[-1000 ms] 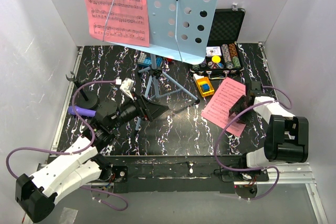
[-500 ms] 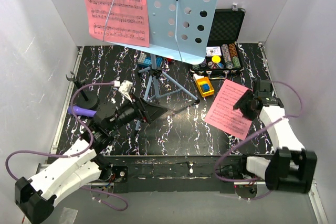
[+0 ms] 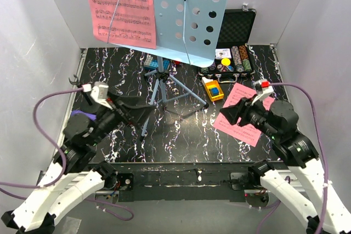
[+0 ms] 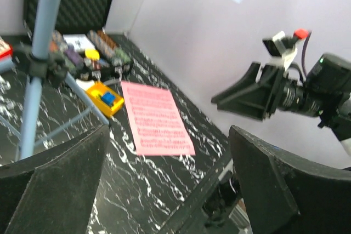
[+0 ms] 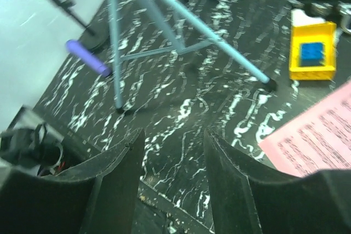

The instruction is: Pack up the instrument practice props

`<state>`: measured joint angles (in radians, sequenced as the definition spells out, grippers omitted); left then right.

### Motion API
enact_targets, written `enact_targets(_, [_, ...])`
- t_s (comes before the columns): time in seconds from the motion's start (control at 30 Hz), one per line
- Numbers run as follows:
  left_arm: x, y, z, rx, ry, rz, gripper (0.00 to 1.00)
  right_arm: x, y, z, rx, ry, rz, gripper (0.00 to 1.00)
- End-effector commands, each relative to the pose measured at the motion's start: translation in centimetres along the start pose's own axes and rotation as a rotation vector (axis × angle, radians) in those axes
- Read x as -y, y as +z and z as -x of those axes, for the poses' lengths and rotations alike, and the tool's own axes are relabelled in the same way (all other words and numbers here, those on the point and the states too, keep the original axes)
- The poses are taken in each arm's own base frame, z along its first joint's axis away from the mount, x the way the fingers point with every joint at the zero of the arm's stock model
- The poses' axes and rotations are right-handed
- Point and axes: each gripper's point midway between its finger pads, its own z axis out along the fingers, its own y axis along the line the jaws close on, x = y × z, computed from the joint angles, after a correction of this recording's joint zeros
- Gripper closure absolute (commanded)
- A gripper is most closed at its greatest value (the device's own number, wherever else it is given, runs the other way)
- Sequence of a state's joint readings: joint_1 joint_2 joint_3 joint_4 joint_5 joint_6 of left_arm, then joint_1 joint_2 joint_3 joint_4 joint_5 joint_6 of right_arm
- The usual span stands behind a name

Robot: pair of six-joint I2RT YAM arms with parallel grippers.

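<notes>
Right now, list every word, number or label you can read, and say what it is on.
Nothing is legible.
Clipped pink page on the music stand: printed music, too small to read.
Loose pink page on the table: same.
White card in the chip case: blurred.

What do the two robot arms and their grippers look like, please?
The left arm and the right arm have white shells and black joints. The left gripper and right gripper are black, with broad wedge-shaped fingers. A purple cable loops to each wrist.
</notes>
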<state>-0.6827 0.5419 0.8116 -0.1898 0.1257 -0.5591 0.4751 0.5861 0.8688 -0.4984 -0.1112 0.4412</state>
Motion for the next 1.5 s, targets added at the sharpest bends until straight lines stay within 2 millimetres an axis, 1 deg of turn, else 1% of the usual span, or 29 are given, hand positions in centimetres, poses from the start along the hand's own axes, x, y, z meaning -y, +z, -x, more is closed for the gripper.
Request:
enact_targets(0.0, [0.5, -2.2, 4.3, 0.121, 0.135, 0.042, 0.1, -4.9, -2.4, 1.5, 0.069, -0.176, 0.219, 0.46])
enact_targets(0.03, [0.9, -2.5, 5.6, 0.153, 0.15, 0.045, 0.09, -5.8, -2.8, 1.7, 0.068, -0.191, 0.249, 0.46])
enact_targets(0.07, [1.2, -2.6, 6.2, 0.161, 0.165, 0.044, 0.1, -6.6, -3.0, 2.1, 0.074, -0.207, 0.274, 0.46])
enact_targets(0.13, [1.1, -2.7, 8.3, 0.199, 0.19, 0.099, 0.1, -8.3, -3.3, 2.8, 0.07, -0.245, 0.317, 0.47])
enact_targets(0.17, [1.1, -2.6, 8.9, 0.199, 0.204, 0.112, 0.11, -9.0, -3.5, 3.3, 0.08, -0.267, 0.327, 0.47])
enact_targets(0.23, [1.3, -2.3, 10.3, 0.213, 0.226, 0.139, 0.11, -10.1, -3.1, 4.2, 0.093, -0.317, 0.312, 0.47])
enact_targets(0.27, [1.5, -2.1, 11.0, 0.214, 0.238, 0.147, 0.11, -11.0, -3.1, 4.5, 0.096, -0.354, 0.325, 0.47])
enact_targets(0.3, [1.7, -1.9, 11.7, 0.217, 0.25, 0.156, 0.11, -11.4, -2.7, 4.7, 0.094, -0.382, 0.309, 0.47])
enact_targets(0.33, [1.6, -1.7, 12.1, 0.209, 0.257, 0.167, 0.11, -11.9, -2.6, 5.3, 0.108, -0.402, 0.297, 0.47])
enact_targets(0.37, [1.9, -1.6, 12.6, 0.213, 0.26, 0.169, 0.1, -12.3, -2.3, 5.4, 0.109, -0.423, 0.29, 0.47])
enact_targets(0.43, [2.1, -1.6, 13.0, 0.22, 0.262, 0.17, 0.1, -12.7, -2.0, 5.6, 0.118, -0.441, 0.291, 0.47])
enact_targets(0.5, [2.2, -1.9, 13.1, 0.226, 0.264, 0.165, 0.09, -12.8, -1.9, 5.6, 0.122, -0.452, 0.298, 0.47])
enact_targets(0.6, [2.1, -2.5, 12.7, 0.224, 0.279, 0.162, 0.09, -12.9, -2.2, 5.2, 0.107, -0.471, 0.316, 0.47])
enact_targets(0.67, [1.7, -2.6, 12.5, 0.225, 0.282, 0.177, 0.08, -13.2, -2.4, 5.2, 0.107, -0.488, 0.329, 0.47])
enact_targets(0.8, [1.0, -2.6, 13.4, 0.247, 0.295, 0.229, 0.08, -14.6, -2.5, 6.5, 0.149, -0.531, 0.343, 0.47])
enact_targets(0.83, [0.8, -2.5, 13.7, 0.252, 0.303, 0.243, 0.08, -15.0, -2.7, 7.2, 0.17, -0.535, 0.345, 0.48])
enact_targets(1.0, [0.6, -2.1, 16.3, 0.307, 0.345, 0.308, 0.11, -17.5, -2.8, 9.8, 0.281, -0.596, 0.373, 0.48])
enact_targets(1.13, [0.2, -2.0, 18.7, 0.379, 0.371, 0.372, 0.12, -19.0, -2.4, 11.7, 0.352, -0.601, 0.373, 0.46])
enact_targets(1.23, [-0.5, -1.1, 19.9, 0.369, 0.401, 0.446, 0.12, -19.8, -2.0, 12.9, 0.391, -0.578, 0.364, 0.45])
enact_targets(1.27, [-0.9, -0.4, 19.9, 0.348, 0.407, 0.469, 0.12, -20.1, -1.9, 13.4, 0.402, -0.564, 0.36, 0.45])
enact_targets(1.3, [-0.9, 0.4, 20.2, 0.336, 0.418, 0.478, 0.12, -20.3, -1.9, 13.8, 0.404, -0.555, 0.356, 0.45])
enact_targets(1.37, [-0.2, 1.1, 21.3, 0.349, 0.427, 0.465, 0.12, -21.1, -1.5, 14.0, 0.39, -0.543, 0.364, 0.45])
enact_targets(1.4, [-0.1, 1.2, 22.0, 0.366, 0.429, 0.472, 0.13, -21.7, -1.3, 13.9, 0.38, -0.538, 0.38, 0.45])
enact_targets(1.47, [-0.2, 1.4, 23.2, 0.386, 0.447, 0.508, 0.13, -22.6, -1.2, 14.4, 0.385, -0.525, 0.401, 0.45])
